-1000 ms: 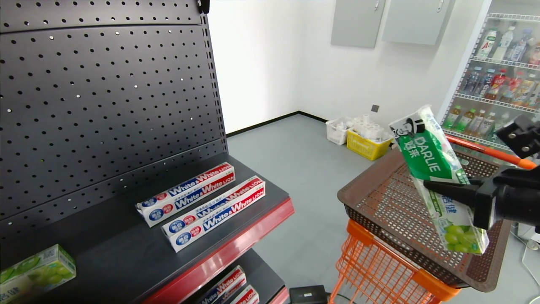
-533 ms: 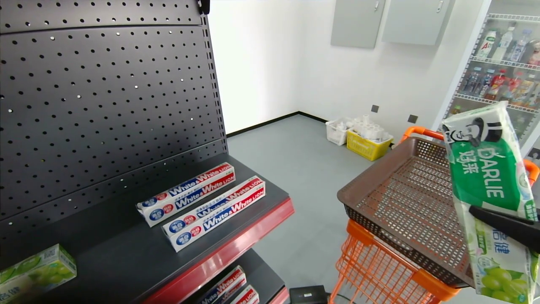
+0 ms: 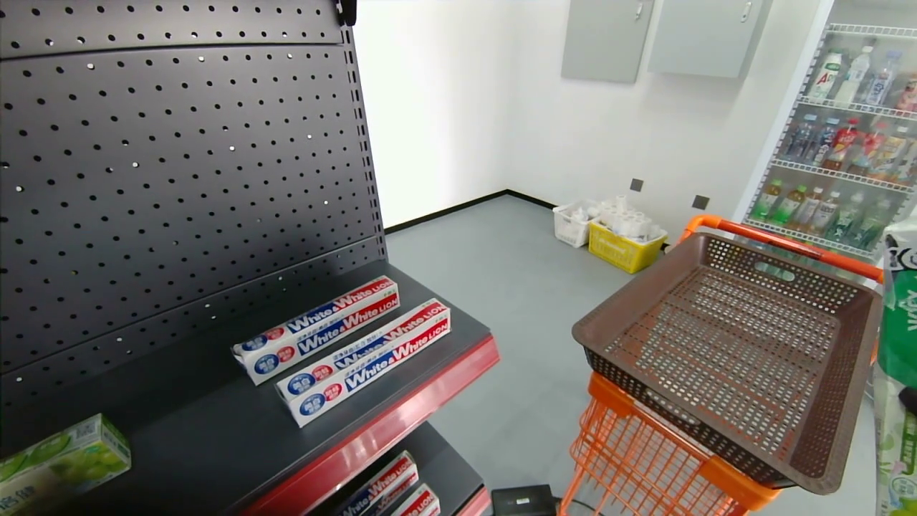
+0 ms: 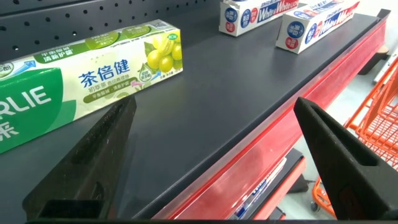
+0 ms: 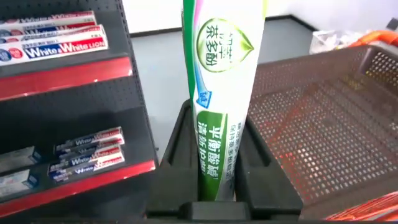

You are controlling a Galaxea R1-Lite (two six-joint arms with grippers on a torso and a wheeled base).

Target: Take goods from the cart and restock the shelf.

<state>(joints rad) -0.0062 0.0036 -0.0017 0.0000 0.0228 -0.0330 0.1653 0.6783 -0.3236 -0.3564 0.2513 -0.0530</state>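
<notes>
Now, the left gripper (image 4: 214,106) hangs wide open above the shelf (image 3: 215,430), near a green box (image 4: 93,68). Right of the shelf, the right gripper (image 5: 216,134) clamps the toothpaste box (image 5: 224,50) upright; it would sit best laid flat beside that green box.

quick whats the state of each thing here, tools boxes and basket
left tool, open, holding nothing
right tool, shut on held green box
held green box, gripped, roughly upright
shelf green box, lying flat
two white boxes, lying flat side by side
basket, empty
</notes>
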